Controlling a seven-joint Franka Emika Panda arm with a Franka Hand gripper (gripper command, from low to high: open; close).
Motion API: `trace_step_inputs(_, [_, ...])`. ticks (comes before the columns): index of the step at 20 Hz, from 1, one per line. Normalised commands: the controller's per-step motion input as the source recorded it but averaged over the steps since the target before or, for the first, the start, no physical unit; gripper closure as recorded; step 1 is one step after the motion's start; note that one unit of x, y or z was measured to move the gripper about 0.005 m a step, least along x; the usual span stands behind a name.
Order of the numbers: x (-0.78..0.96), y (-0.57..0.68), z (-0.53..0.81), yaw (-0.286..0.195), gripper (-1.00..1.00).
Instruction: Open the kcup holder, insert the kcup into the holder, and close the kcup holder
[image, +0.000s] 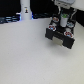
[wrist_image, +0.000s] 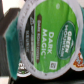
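The kcup fills the wrist view: a round pod with a bright green printed lid and a pale rim, tilted. In the exterior view it shows as a small green spot under my gripper, which hangs just above the kcup holder. The gripper seems shut on the kcup; a dark finger lies against its rim. The holder is a black box at the exterior view's right. I cannot tell whether a drawer stands open.
Other pods sit under the held one: a white-rimmed one and a reddish-topped one. A white bottle-like object stands at the back of the white table, against a dark backdrop.
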Motion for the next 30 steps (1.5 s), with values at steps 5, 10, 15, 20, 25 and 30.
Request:
trace_step_inputs(5, [-0.44,-0.19,0.0,-0.001,1.0])
trace_step_inputs(10, [-0.16,-0.07,-0.09,0.003,1.0])
trace_step_inputs(15, [0.03,-0.03,-0.14,-0.001,1.0])
trace_step_inputs(20, [0.08,0.0,-0.17,-0.006,1.0])
trace_step_inputs(25, [0.08,-0.01,-0.24,-0.014,1.0])
trace_step_inputs(30, [0.02,-0.01,-0.29,-0.002,1.0])
